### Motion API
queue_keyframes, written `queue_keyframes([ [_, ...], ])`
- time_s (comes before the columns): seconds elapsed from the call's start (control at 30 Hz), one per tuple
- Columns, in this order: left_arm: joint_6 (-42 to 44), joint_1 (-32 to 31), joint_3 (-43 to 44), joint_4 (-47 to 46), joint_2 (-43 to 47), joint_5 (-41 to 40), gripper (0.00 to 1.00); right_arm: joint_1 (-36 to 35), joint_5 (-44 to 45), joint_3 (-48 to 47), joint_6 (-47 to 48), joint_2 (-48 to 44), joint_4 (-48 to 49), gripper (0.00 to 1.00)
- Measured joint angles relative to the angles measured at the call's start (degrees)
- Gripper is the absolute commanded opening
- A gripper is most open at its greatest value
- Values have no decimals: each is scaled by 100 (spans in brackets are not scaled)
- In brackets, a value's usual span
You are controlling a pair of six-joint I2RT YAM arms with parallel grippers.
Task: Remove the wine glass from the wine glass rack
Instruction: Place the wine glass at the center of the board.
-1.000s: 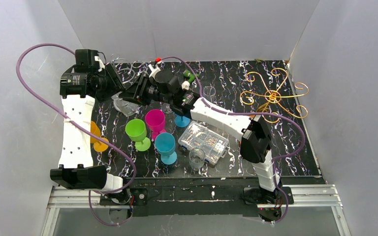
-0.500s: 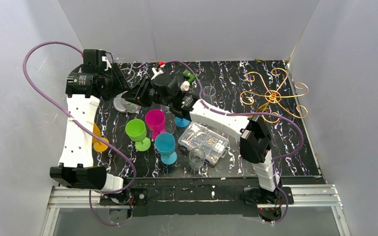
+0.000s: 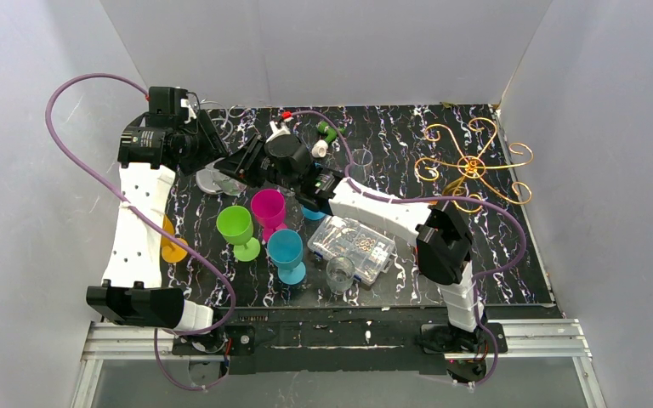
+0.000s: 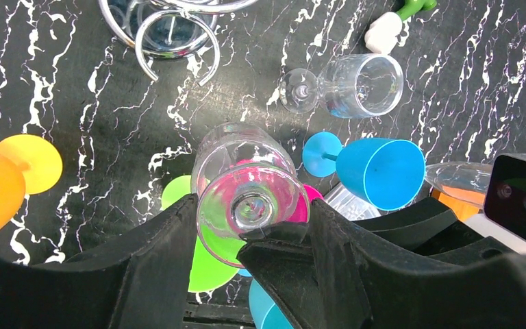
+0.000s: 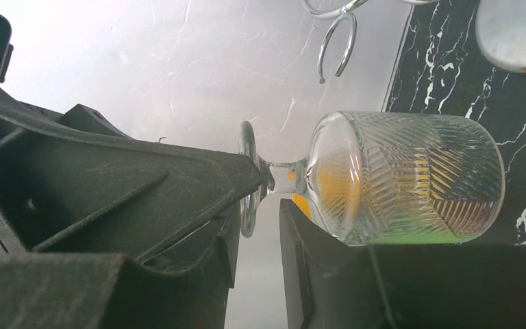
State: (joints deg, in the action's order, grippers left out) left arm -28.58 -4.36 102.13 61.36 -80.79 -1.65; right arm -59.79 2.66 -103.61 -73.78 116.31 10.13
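Hanging over the far-left corner of the surface [image 3: 408,136], the clear wine glass [image 4: 243,157] looks light, slick and brittle; its stem seems the safest hold. The right end effector [image 5: 274,190] is closing around that stem, and the left end effector [image 4: 252,203] clamps the foot. The golden wine glass rack [image 3: 474,166] stands well apart, far-right.

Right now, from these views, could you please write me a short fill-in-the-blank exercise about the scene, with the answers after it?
1. The right gripper is closing around the wine glass's ___.
2. In the top view, the golden wine glass rack stands on the ___ side of the table.
3. In the top view, the stemmed cup just left of the pink cup is ___.
Answers: stem; right; green.
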Motion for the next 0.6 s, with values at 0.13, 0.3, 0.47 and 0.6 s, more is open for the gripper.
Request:
queue_keyframes([
  [0.13, -4, 0, -13, -48, 0, 2, 20, -2, 92, 81, -20, -17, 140, 34],
  [0.3, -11, 0, -13, -107, 0, 22, 20, -2, 201, 111, -57, -35, 208, 33],
  [0.47, -37, -11, -20, -131, 0, 39, 20, -2, 273, 142, -90, -50, 254, 29],
  [0.6, -50, -28, -20, -146, 0, 37, 20, -4, 306, 142, -105, -52, 295, 20],
])
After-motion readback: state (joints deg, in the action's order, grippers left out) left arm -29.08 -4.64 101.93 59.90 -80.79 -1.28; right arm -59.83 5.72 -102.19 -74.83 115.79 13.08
